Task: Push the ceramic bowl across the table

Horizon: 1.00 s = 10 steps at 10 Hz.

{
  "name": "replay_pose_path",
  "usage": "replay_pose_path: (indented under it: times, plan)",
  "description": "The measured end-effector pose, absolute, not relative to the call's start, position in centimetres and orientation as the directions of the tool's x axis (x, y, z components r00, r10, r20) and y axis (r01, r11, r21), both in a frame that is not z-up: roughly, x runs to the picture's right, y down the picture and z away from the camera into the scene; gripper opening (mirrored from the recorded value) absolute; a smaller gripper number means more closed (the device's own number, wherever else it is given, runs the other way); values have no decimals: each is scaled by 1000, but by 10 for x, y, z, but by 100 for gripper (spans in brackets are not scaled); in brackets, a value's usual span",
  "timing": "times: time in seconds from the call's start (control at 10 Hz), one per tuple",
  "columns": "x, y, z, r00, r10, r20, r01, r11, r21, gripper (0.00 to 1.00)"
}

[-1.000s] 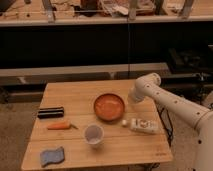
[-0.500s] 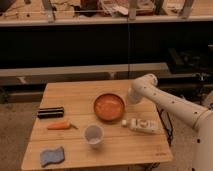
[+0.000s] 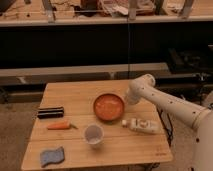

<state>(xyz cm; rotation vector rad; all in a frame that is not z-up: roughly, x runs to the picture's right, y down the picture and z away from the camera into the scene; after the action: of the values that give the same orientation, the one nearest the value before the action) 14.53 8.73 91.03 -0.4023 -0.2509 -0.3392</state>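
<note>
Presently, the gripper (image 3: 128, 101), fingers pressed together, is held just beside the rim of the ceramic bowl (image 3: 108, 106) on the table (image 3: 75, 95).

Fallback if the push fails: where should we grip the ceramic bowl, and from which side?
Pinch the right rim of the ceramic bowl from above, one finger inside, one outside: it sits upright and shallow, likely too wide to span. The gripper, shut, is beside that edge; the white cup and the white bottle crowd the near side.
</note>
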Motion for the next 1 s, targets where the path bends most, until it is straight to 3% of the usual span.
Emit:
replay_pose_path:
  times: [1.0]
  plan:
    - [122,85,910,901,-296,316,398,856,-331,4]
